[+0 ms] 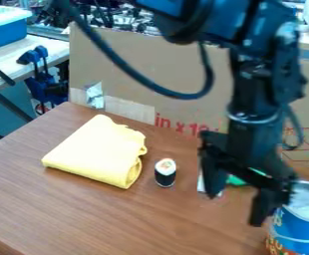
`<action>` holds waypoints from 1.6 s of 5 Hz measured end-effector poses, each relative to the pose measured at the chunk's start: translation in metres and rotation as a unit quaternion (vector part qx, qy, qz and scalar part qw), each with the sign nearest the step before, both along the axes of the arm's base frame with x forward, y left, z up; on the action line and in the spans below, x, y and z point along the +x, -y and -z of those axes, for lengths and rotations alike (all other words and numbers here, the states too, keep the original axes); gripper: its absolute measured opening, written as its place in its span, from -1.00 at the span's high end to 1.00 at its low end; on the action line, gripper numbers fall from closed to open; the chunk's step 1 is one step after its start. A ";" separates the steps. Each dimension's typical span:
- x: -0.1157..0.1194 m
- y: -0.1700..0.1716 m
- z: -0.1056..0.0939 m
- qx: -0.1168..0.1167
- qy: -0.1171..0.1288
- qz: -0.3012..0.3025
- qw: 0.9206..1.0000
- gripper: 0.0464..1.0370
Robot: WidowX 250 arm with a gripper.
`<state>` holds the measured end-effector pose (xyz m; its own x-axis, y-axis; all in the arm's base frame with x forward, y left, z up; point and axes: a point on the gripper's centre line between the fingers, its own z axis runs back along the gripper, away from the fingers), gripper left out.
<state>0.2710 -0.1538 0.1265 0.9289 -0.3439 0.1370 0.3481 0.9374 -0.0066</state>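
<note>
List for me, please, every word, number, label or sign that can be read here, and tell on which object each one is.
"in x 1", in red print on the brown cardboard sheet standing behind the table; what follows the 1 is too unclear to read.
On the round blue can at the lower right: white, yellow and orange-red marks, cut off or too blurred to read.

The blue can is cut off by the right and bottom edges, the arm by the top. A green thing and a pale strip are partly hidden by the pincer; neither can be identified.
</note>
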 end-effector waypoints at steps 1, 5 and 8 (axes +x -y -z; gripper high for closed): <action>0.009 0.019 -0.002 0.000 0.001 0.008 1.000 -0.94; 0.055 0.032 0.012 -0.002 -0.034 -0.037 0.999 -0.94; 0.073 0.040 0.024 0.017 -0.054 -0.039 0.998 -0.94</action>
